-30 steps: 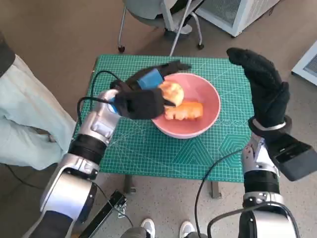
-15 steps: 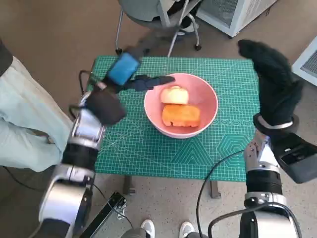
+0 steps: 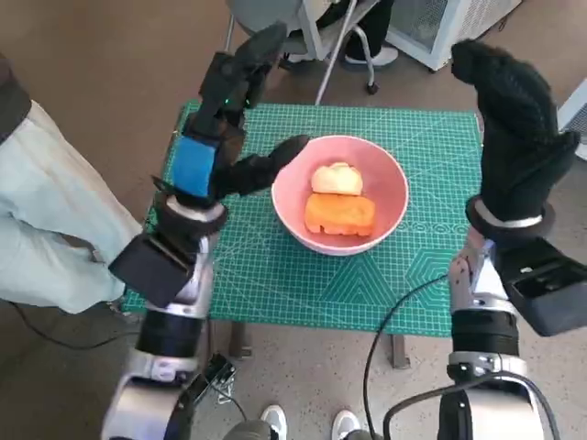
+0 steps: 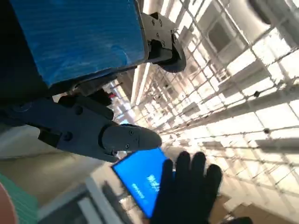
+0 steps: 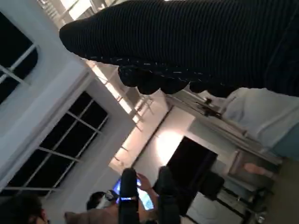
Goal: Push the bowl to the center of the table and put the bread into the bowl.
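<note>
1. Feet in pale shoes (image 3: 307, 423) show at the nearest edge of the head view, on the floor below the surface.
2. Two pale forearms rise on either side of the green gridded cutting-mat surface (image 3: 275, 275).
3. Raised at the left side, the black left hand with blue tape over its back (image 3: 213, 156) holds nothing; its fingers (image 3: 275, 154) are spread apart, one reaching toward the bowl's left rim, whether touching it I cannot tell, others pointing up and away.
4. Resting near the middle of the surface is the round pink bowl (image 3: 390, 215).
5. Inside the bowl lie two pieces of bread: an orange-brown piece (image 3: 340, 214) nearer, and a pale round roll (image 3: 337, 178) just behind, touching it.
6. Lifted above the surface's right edge, the right hand in a black knitted glove (image 3: 514, 137) grips nothing, fingers released and upright.
7. Beyond the far edge stands a grey chair (image 3: 316, 27).
</note>
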Motion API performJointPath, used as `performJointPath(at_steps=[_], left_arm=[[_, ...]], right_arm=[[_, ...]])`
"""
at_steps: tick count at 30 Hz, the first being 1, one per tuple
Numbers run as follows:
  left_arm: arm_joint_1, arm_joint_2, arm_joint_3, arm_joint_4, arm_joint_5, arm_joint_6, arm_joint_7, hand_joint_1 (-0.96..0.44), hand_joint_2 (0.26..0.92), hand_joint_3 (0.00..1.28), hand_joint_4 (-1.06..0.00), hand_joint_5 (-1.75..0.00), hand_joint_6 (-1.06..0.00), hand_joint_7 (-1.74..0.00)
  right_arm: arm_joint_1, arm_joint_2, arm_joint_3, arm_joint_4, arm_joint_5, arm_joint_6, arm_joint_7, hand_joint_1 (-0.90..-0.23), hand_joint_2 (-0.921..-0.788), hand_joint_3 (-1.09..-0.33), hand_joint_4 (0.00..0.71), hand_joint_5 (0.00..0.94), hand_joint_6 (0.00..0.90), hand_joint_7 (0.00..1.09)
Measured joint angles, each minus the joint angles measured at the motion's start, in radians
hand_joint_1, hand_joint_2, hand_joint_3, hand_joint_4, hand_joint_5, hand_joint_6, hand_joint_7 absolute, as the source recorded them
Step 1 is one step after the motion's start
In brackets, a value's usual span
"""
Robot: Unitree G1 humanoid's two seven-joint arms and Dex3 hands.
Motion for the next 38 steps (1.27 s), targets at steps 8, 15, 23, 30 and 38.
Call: performJointPath(at_steps=[8,15,23,30,38], left_arm=[[0.033,0.001,0.006,-0.039,-0.043,0.034,-0.04,-0.43,0.921,0.35,-0.27,-0.01,-0.01,-0.73],[0.047,0.002,0.015,-0.044,-0.053,0.031,-0.061,-0.43,0.921,0.35,-0.27,-0.01,-0.01,-0.74],[0.064,0.002,0.021,-0.066,-0.06,0.031,-0.061,-0.43,0.921,0.35,-0.27,-0.01,-0.02,-0.74],[0.068,-0.002,0.021,-0.077,-0.061,0.031,-0.061,-0.43,0.921,0.35,-0.27,-0.01,-0.02,-0.74],[0.087,-0.019,0.021,-0.079,-0.062,0.015,-0.062,-0.44,0.921,0.35,-0.28,-0.01,-0.03,-0.75]], right_arm=[[0.0,-0.001,0.015,-0.02,-0.029,0.006,-0.023,-0.562,-0.921,-0.729,0.35,0.001,0.049,0.77],[0.0,-0.001,0.029,-0.028,-0.047,0.006,-0.031,-0.579,-0.921,-0.734,0.342,0.0,0.05,0.76],[0.0,-0.008,0.039,-0.034,-0.053,0.013,-0.032,-0.573,-0.921,-0.739,0.338,0.0,0.051,0.76],[0.001,-0.015,0.047,-0.035,-0.054,0.022,-0.032,-0.566,-0.921,-0.74,0.338,0.0,0.052,0.76],[0.003,-0.016,0.06,-0.042,-0.054,0.033,-0.031,-0.545,-0.921,-0.746,0.339,0.001,0.05,0.75]])
